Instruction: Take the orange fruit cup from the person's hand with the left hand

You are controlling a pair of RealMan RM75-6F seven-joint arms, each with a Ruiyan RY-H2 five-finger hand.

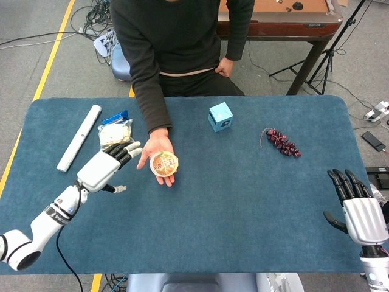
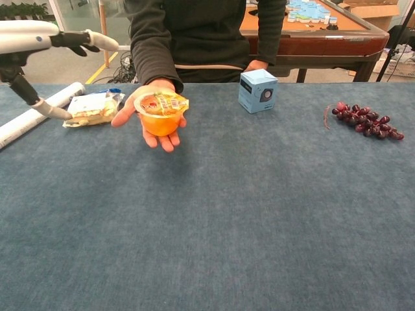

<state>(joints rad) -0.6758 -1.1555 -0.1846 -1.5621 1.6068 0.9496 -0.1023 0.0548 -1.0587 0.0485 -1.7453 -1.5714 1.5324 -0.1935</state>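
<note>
An orange fruit cup (image 1: 164,163) (image 2: 159,115) with a printed foil lid rests on the person's open palm (image 1: 154,152) (image 2: 149,110) above the table's middle left. My left hand (image 1: 104,167) (image 2: 40,39) hovers just left of that palm, fingers spread and empty, a short gap from the cup. My right hand (image 1: 358,212) stays open at the table's right front edge, far from the cup; the chest view does not show it.
A white tube (image 1: 79,137) (image 2: 37,113) and a snack packet (image 1: 115,135) (image 2: 89,108) lie at the left, close under my left hand. A light blue cube (image 1: 220,116) (image 2: 257,91) and a bunch of dark red grapes (image 1: 282,142) (image 2: 366,120) lie further right on the blue table (image 1: 243,207).
</note>
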